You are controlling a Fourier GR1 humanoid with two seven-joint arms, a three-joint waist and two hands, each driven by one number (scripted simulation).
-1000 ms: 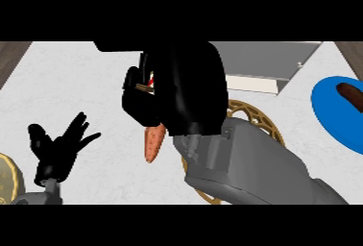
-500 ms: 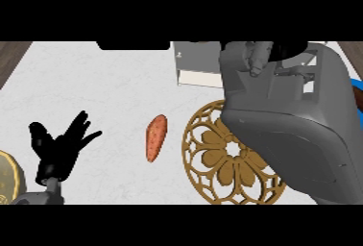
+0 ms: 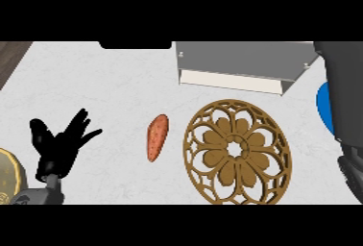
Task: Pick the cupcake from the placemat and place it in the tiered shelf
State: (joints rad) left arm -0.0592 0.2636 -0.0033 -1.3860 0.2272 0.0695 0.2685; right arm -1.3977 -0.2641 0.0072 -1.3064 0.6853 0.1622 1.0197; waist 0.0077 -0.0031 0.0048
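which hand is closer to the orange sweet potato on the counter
Left. The left hand rests open just left of the sweet potato. The right forearm runs along the view's right edge, beyond the placemat; its hand does not show.

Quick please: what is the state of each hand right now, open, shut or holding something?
Left hand: open, fingers spread, holding nothing, resting at the view's lower left.
Right hand: not in view; only its grey forearm shows at the right edge.

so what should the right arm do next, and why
Probably keep the right forearm back at the right edge, clear of the tiered shelf. The placemat shows no cupcake, and that arm's robot hand is out of view. The left robot hand rests open at lower left.
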